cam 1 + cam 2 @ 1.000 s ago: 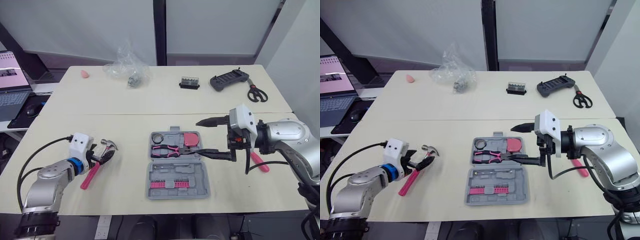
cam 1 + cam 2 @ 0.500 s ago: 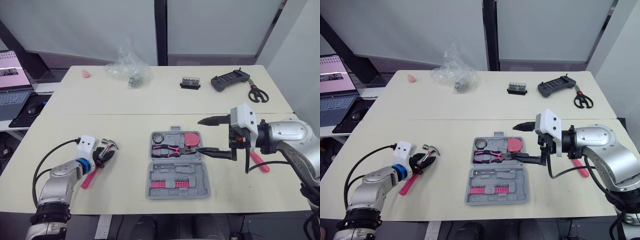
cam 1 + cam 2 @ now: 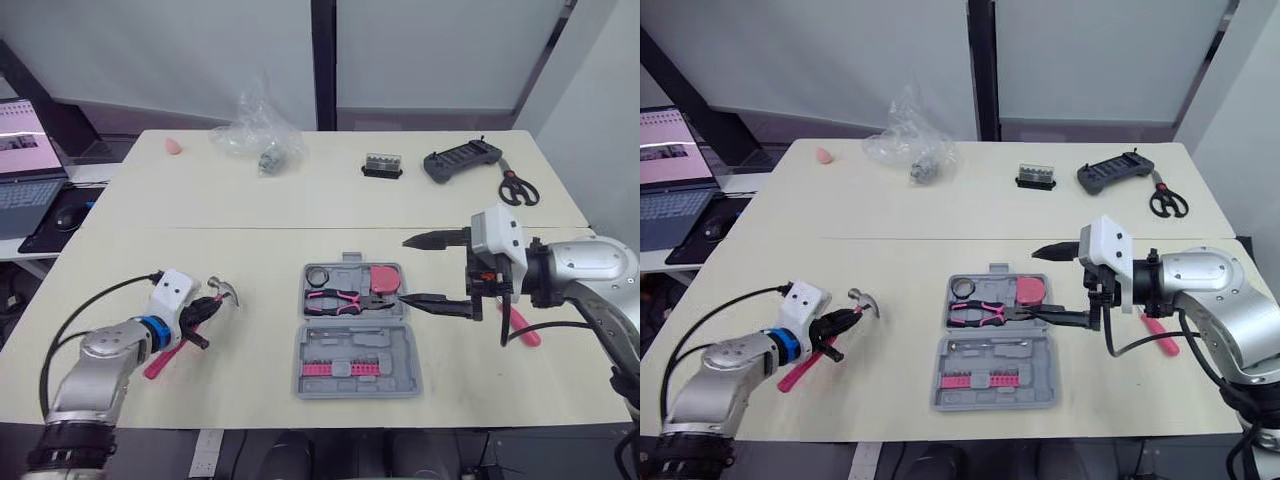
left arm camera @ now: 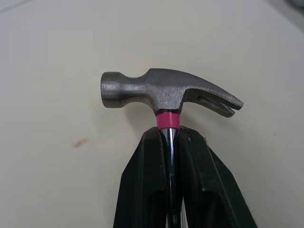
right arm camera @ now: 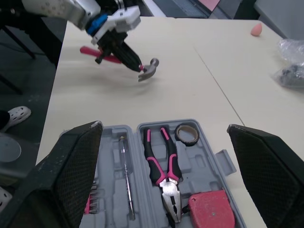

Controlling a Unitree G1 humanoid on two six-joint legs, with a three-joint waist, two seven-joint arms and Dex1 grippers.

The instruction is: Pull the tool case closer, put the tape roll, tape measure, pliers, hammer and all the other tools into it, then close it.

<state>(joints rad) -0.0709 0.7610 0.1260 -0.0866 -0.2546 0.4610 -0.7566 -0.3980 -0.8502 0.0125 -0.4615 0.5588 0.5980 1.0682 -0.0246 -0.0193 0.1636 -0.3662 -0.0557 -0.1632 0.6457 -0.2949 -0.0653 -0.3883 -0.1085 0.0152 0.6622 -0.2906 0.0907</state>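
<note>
Your cream tabletop (image 3: 300, 210): laptop (image 3: 25, 160) beyond its left edge; left tool (image 3: 205, 313) clamps hammer (image 4: 166, 92); right tool (image 3: 403, 270) spread wide.

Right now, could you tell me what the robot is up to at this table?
It is packing tools into the open tool case. The left gripper is shut on the hammer, gripping the shaft just below the head, to the left of the case. The tape roll, pliers and red tape measure already lie in the case. The right gripper is open at the case's right edge. A pink-handled tool lies on the table by the right arm.
</note>
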